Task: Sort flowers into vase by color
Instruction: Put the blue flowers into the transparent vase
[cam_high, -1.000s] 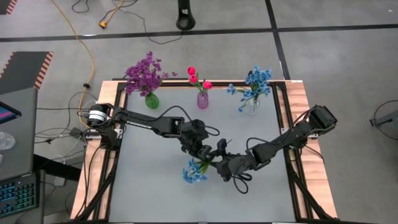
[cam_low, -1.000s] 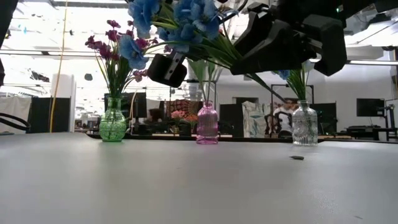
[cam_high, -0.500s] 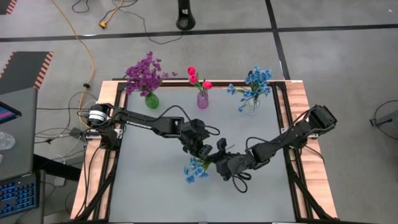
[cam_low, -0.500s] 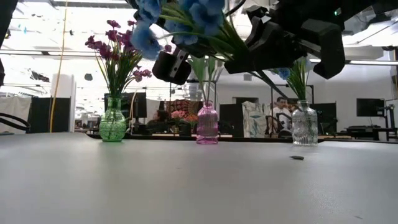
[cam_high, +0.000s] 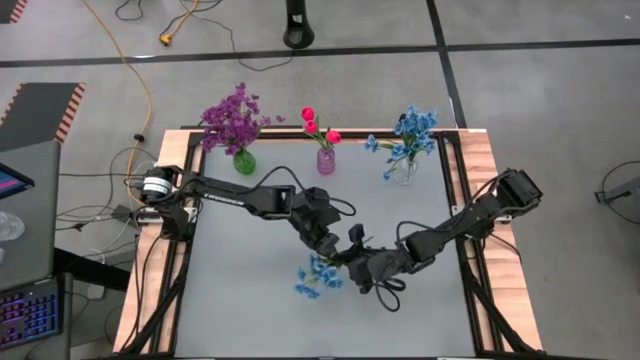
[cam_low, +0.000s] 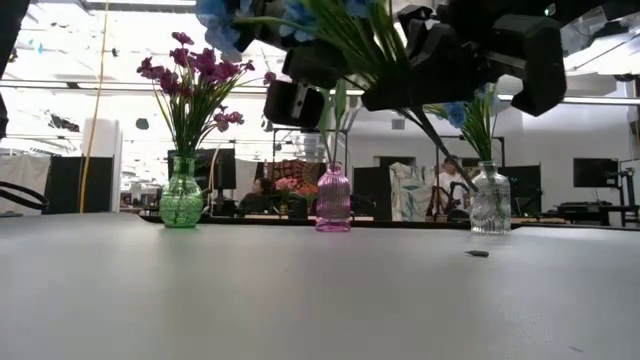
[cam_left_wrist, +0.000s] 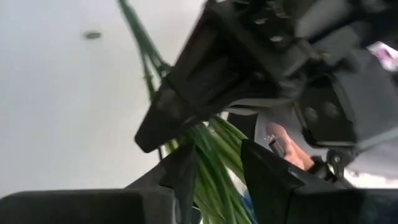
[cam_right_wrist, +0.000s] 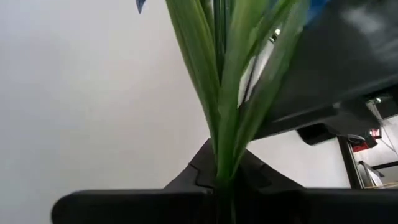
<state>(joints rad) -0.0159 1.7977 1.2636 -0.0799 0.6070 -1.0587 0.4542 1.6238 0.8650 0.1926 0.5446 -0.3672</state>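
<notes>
My right hand (cam_high: 350, 268) held the blue flowers (cam_high: 318, 277) above the counter (cam_high: 250, 290); my left hand (cam_high: 338, 250) stood part open around the stems.

An orange cable (cam_high: 128, 62) snakes across the floor; a keyboard (cam_high: 28, 314) sits beside the grey tabletop (cam_high: 240, 290).

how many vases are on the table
3, in a row along the far edge: a green glass vase with purple flowers at left, a pink glass vase with red buds in the middle, a clear glass vase with blue flowers at right. None look hidden.
</notes>
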